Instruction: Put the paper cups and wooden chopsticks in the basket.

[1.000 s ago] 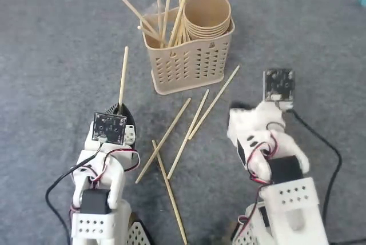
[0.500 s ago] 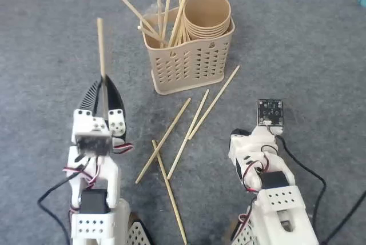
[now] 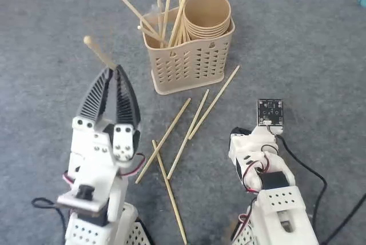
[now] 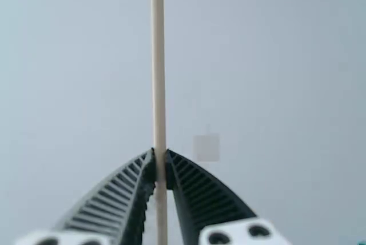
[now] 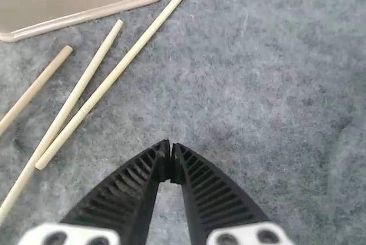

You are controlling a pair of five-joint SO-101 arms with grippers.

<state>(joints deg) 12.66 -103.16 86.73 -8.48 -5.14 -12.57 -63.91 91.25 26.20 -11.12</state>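
Chopstick (image 3: 98,52) is clenched in the left gripper (image 3: 113,71), left of centre in the high view. The right gripper (image 5: 170,149), pressed together empty, hovers by loose chopsticks (image 3: 214,102) below the basket (image 3: 189,68).

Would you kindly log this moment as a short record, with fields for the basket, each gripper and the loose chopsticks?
basket: upright on the carpet, holding stacked cups and a bunch of chopsticks
left gripper: shut on held chopstick, aloft to the left of the basket
right gripper: shut, empty, low over the carpet
loose chopsticks: four on the carpet in front of the basket, two of them crossing
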